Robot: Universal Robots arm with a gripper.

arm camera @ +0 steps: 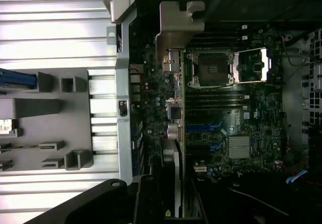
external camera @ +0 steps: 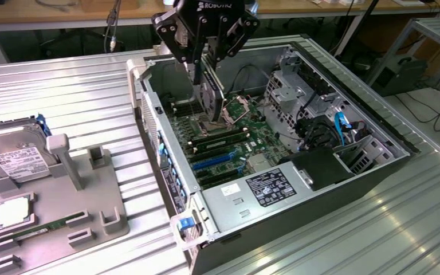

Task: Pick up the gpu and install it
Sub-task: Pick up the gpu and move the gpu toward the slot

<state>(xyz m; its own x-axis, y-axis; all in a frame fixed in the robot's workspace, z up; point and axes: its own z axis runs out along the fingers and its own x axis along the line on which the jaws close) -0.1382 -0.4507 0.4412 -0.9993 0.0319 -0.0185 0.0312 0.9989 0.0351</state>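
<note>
**Gpu held on edge over the open computer**

The end effector [external camera: 204, 64] is clenched on the gpu [external camera: 212, 97], gripping it by its upper edge so that the card hangs straight down on edge. In the wrist view the end effector [arm camera: 176, 206] holds the gpu [arm camera: 177, 173] seen edge-on as a thin pale strip. The card's metal bracket [arm camera: 178, 25] is at its far end, close to the wall of the case [arm camera: 123, 83].

The card hangs inside the open top of the computer case [external camera: 153, 109], above the motherboard [external camera: 239, 143]. In the exterior view its lower edge is near the processor socket [external camera: 235, 109], and whether it touches the board cannot be told. The blue slots [external camera: 213, 162] lie farther along the board, apart from the card. A power supply [external camera: 266, 189] with a label sits at the near end of the case.

The case stands on a ribbed metal worktop [external camera: 67, 97]. On the exterior view's left, well apart from the case, a grey holder [external camera: 67, 200] lies on the worktop. A hard drive [external camera: 18, 160] with a white label rests at the holder's far end, and a narrow green memory stick [external camera: 40, 232] lies near its near end.
</note>
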